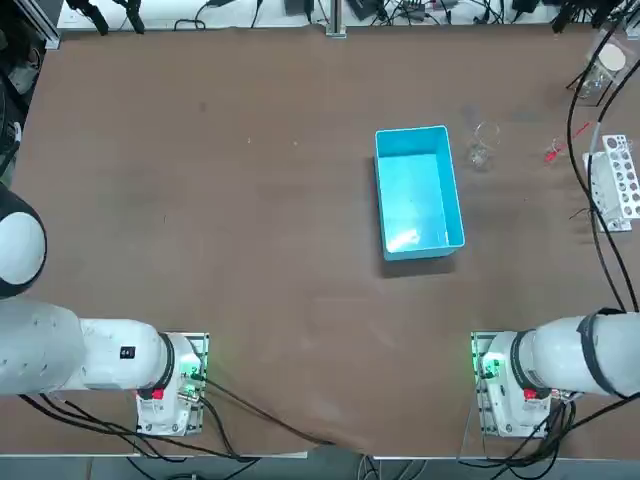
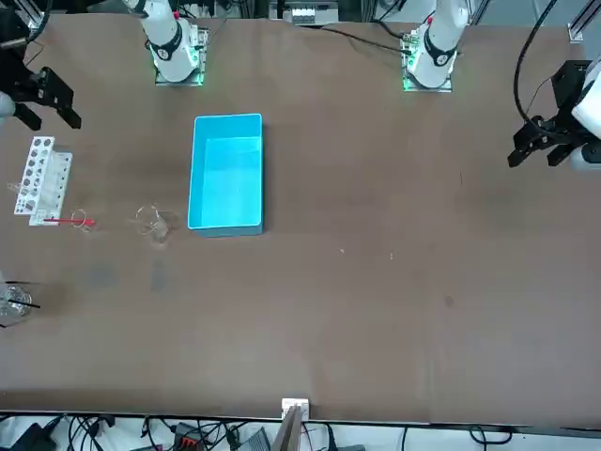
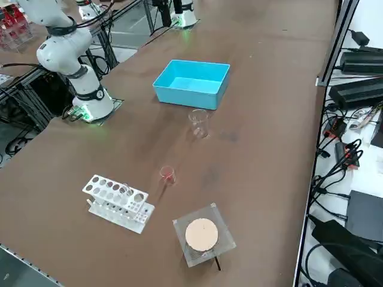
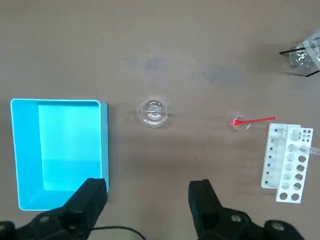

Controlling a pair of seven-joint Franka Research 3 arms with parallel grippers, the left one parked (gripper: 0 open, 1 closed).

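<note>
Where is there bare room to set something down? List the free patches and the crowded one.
Free: the wide table left of the blue bin, and the strip between bin and arm bases. Crowded: right of the bin, with beaker, red stick, tube rack; the open right gripper hangs above there.

Bright, even overhead light, faint shadows, pale glare inside the blue bin point(image 1: 418, 190).
</note>
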